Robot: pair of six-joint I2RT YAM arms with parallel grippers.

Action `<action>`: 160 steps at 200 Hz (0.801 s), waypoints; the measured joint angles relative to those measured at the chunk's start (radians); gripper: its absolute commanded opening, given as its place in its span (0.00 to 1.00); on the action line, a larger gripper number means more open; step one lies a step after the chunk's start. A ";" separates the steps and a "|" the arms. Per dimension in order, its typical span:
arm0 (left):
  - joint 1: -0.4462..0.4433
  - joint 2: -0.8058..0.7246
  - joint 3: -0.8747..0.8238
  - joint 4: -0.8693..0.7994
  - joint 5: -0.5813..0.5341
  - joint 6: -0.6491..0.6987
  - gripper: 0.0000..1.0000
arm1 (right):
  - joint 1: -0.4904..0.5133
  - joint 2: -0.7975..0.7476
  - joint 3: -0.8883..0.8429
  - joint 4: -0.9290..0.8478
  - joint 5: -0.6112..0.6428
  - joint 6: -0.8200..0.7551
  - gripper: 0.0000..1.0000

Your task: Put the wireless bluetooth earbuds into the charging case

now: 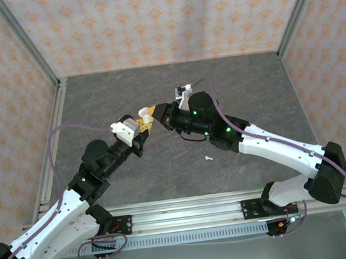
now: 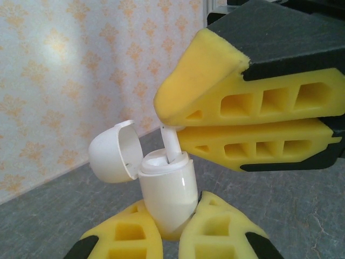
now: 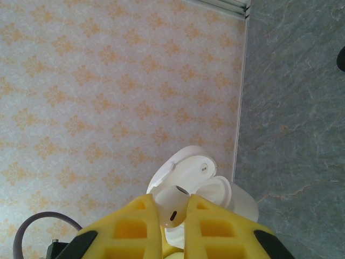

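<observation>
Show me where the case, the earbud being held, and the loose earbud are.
case (image 2: 167, 199), left wrist view, its white lower half.
held earbud (image 3: 173, 208), right wrist view, its white body.
loose earbud (image 1: 208, 158), top view, the whole tiny bud.

earbud partly in case

In the left wrist view we lose the case's lower end between the left fingers, themselves cut by the bottom edge. The earbud shows us one thin white stretch, both ends covered. The right fingers run off the right edge. In the right wrist view they hide the earbud's sides. From above, the second earbud on the desk is a speck we cannot read.
</observation>
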 measured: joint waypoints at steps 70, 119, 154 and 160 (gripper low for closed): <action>0.000 0.000 0.000 -0.003 0.000 0.000 0.00 | 0.000 0.000 -0.002 0.003 -0.001 0.089 0.14; 0.000 -0.005 0.000 -0.002 -0.003 0.000 0.00 | -0.001 0.000 -0.020 0.045 -0.008 0.163 0.18; 0.000 -0.005 0.000 -0.002 -0.003 0.000 0.00 | -0.001 0.000 -0.020 0.044 -0.008 0.167 0.22; 0.000 -0.005 0.000 -0.002 -0.003 0.000 0.00 | -0.001 0.000 -0.020 0.044 -0.008 0.166 0.22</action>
